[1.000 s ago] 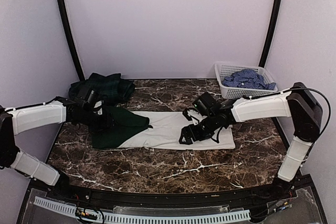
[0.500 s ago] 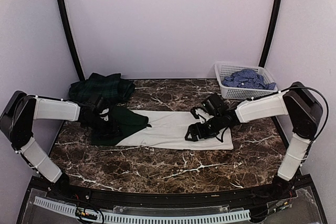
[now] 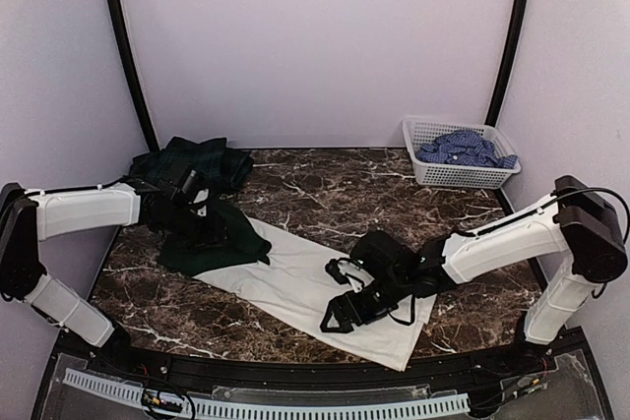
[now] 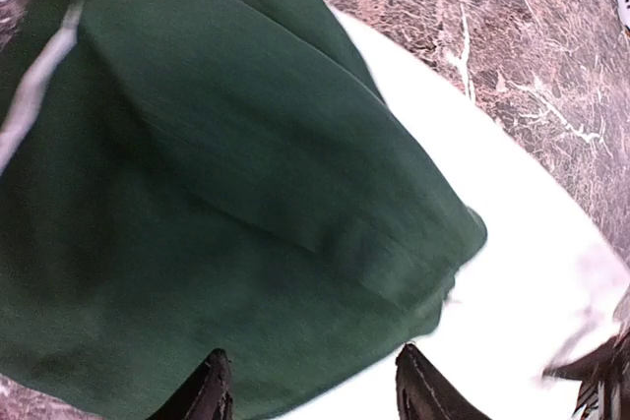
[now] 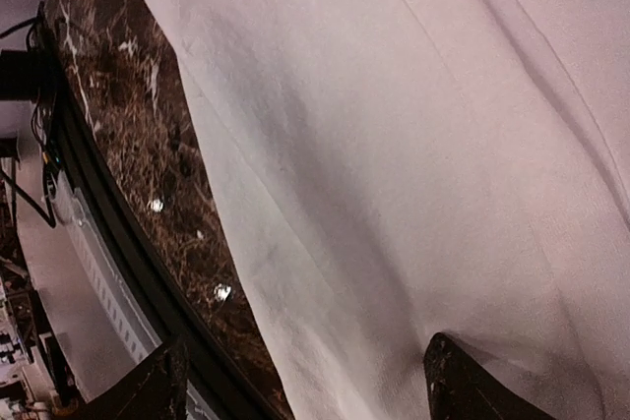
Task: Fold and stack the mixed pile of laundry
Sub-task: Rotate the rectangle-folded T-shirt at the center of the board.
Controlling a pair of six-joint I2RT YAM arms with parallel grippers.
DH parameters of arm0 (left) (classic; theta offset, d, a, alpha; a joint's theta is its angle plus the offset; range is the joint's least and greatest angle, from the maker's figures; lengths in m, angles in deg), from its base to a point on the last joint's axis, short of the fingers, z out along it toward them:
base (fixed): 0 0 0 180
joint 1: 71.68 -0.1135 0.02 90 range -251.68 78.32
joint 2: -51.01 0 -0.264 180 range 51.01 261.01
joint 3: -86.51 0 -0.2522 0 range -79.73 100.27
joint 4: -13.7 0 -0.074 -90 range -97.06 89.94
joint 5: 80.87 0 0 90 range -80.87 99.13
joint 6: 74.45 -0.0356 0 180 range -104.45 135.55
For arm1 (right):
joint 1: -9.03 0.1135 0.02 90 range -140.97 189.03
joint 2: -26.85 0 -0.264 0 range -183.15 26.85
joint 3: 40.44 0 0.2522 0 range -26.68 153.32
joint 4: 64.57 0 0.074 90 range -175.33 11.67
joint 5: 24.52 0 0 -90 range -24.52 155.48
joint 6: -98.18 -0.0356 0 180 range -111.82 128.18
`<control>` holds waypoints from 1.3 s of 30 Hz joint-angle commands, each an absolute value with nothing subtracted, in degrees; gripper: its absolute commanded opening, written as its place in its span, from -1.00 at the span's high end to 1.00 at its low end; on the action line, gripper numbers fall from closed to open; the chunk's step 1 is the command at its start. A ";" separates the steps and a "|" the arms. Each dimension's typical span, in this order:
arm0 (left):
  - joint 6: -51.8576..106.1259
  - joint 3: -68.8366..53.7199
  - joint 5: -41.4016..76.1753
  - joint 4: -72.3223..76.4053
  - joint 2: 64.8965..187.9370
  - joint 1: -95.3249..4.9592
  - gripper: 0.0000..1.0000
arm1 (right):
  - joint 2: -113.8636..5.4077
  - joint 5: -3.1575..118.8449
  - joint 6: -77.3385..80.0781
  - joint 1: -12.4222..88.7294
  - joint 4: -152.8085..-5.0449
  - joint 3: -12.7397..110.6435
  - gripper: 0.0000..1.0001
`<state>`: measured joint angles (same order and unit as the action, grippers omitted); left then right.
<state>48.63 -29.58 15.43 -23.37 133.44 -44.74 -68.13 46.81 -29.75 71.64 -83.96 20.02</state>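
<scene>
At the left gripper point(image 4: 315, 392), fingers point(image 4: 212, 390) parted about halfway and set down over the dark green part point(image 4: 226, 194) of the white-and-green garment point(image 3: 295, 282). No cloth bunched between them, so seemingly pinning, not pinching. At the right gripper point(image 5: 305, 386), fingers point(image 5: 463, 381) spread wide on the white part point(image 5: 394, 145), with only a small crease at 1 tip; nothing clamped there either.

Outward from both: lies flat and slanted across the marble table point(image 3: 325, 179), green end far left, white end near right. Looks like the spreading-and-squaring step ahead of the 1st fold, with 2 other pieces untouched: dark green plaid garment point(image 3: 197, 159) heaped at the far-left corner, blue check shirt point(image 3: 461, 148) in the white basket point(image 3: 463, 176) at the far right. Calls next for more sliding and turning of the whole garment, without halving it yet.

Edges: close to the table's near edge, just beside the black rim point(image 3: 246, 369), the near-right corner of the white part; risks slipping off with any pull that way. Toward the back and toward the basket, open bare marble; safer to work in that direction.
</scene>
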 commanded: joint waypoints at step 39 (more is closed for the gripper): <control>32.73 44.85 17.55 -36.03 183.18 -40.63 -0.16 | -51.51 47.49 -21.43 60.06 -103.51 17.94 -0.43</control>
<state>35.41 39.67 16.83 -30.28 187.74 -38.12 -51.45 49.93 -22.05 59.26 -105.05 18.73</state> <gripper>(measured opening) 0.577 0.742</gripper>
